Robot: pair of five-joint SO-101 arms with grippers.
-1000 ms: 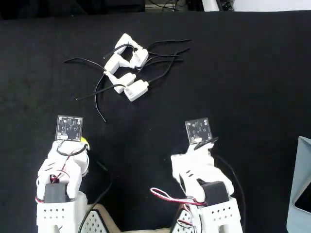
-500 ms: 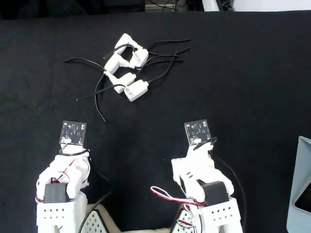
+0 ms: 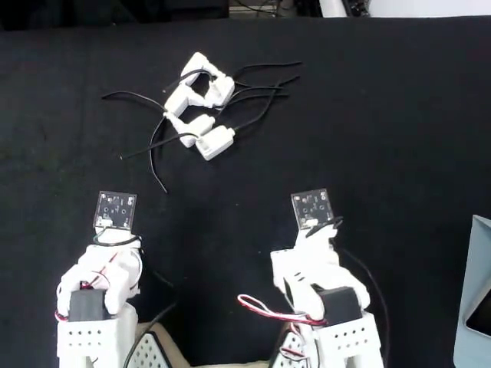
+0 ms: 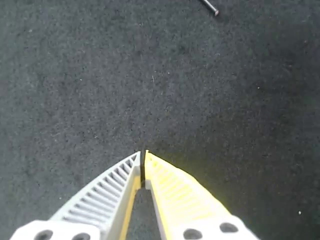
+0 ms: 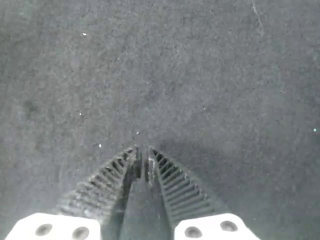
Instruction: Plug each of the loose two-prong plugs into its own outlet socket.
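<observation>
left arm (image 3: pixel 98 280) and right arm (image 3: pixel 316 276) both tucked back near their bases, left gripper (image 4: pixel 143 156) and right gripper (image 5: pixel 143 152) pointing down, fingertips pressed together

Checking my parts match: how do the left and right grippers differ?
The left gripper has one white and one yellow finger; the right gripper has two dark ones. A wire end lies closer to the left gripper than the right gripper. Both are shut and empty.

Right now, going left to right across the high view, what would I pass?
left arm → tangle of white plugs and sockets with black wires, farther back on the table → right arm → grey object at the right edge
</observation>
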